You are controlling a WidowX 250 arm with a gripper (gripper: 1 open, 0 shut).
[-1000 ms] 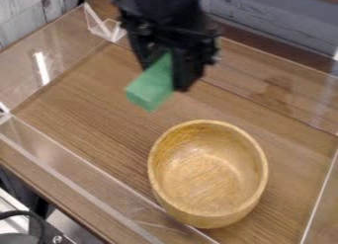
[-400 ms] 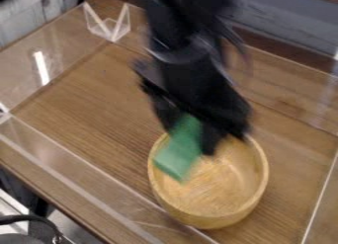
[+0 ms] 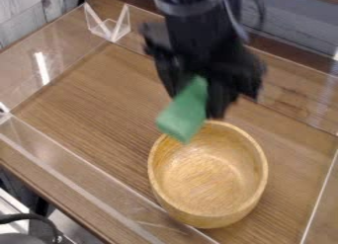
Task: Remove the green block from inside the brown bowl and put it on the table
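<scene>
The green block (image 3: 184,112) hangs tilted in the air, just above the far left rim of the brown bowl (image 3: 251,189). My black gripper (image 3: 207,94) points down and is shut on the block's upper end. The bowl stands on the table (image 3: 86,100) at the front right, and what shows of its inside holds nothing. The arm hides part of the table behind the bowl.
Clear acrylic walls run along the table's edges, one close in front (image 3: 79,179) and one on the right (image 3: 323,189). A small clear acrylic stand (image 3: 106,23) sits at the back left. Bare wood lies left of the bowl.
The gripper, with the green block in it throughout, moved right from over the bare table to the bowl. It showed low over the bowl, and now it is higher, by the far rim.
</scene>
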